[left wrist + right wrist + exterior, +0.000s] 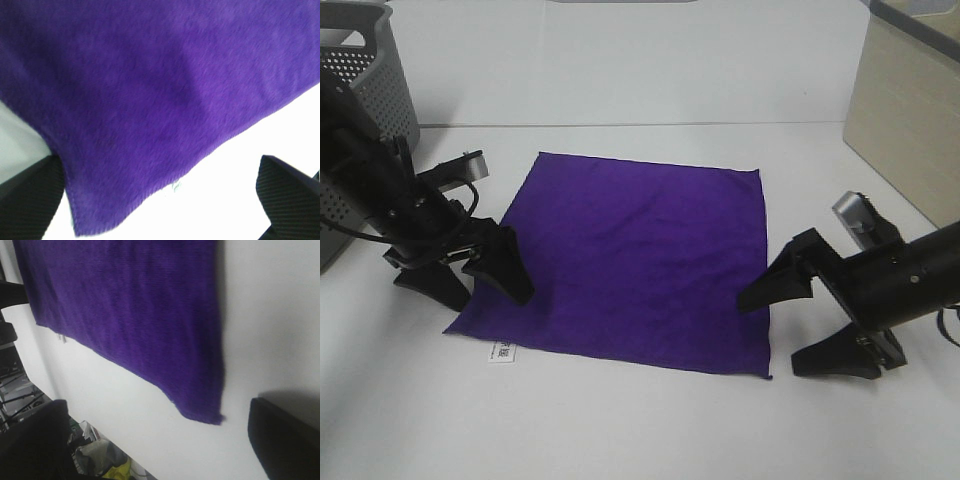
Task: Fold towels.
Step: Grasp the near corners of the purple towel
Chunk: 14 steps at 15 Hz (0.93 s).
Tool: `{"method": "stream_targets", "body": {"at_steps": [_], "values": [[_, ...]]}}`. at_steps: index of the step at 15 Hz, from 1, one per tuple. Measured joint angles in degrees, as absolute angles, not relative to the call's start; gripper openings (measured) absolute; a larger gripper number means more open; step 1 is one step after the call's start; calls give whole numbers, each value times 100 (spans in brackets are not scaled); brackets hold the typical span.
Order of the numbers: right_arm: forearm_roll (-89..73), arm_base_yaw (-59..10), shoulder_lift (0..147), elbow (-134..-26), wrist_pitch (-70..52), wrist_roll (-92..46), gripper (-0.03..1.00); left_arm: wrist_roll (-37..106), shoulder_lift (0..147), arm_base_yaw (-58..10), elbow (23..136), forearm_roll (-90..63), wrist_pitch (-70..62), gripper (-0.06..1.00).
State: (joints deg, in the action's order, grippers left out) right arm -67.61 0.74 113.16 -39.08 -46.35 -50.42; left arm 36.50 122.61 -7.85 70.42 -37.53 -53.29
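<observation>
A deep purple towel (640,260) lies spread flat, one layer thick, at the centre of a white table (620,430). A small white label (502,352) pokes out from its near edge, at 7 o'clock.

At 8 o'clock of the towel, the left gripper (470,280) has its jaws spread wide. One finger is over the cloth and the other over bare table, with the near-left corner between them.

At 4 o'clock, the right gripper (800,328) is also spread and holds nothing. It sits just beside the near-right corner.

A grey perforated basket (370,90) stands at 10 o'clock, and a beige box (905,120) at 2 o'clock.
</observation>
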Motion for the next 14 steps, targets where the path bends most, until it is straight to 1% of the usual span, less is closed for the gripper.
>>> {"method": "stream_targets", "body": {"at_steps": [2, 4, 7, 11, 14], "values": [[-6933, -372, 11557, -4171, -4778, -4945, 94, 3403, 12244, -745, 7053, -3432, -5443, 98], [-7030, -590, 11780, -4354, -4956, -4790, 94, 3340, 12244, -602, 7053, -3380, -5552, 98], [-6990, -607, 11860, -4429, -5076, -4733, 94, 3340, 12244, -602, 7053, -3237, -5609, 98], [-6967, -607, 11866, -4440, -5076, -4744, 94, 3249, 12284, -865, 7151, -2956, -5558, 98], [-6967, -607, 11866, -4440, -5076, -4744, 93, 3214, 12307, -1089, 7208, -3191, -5403, 98]]}}
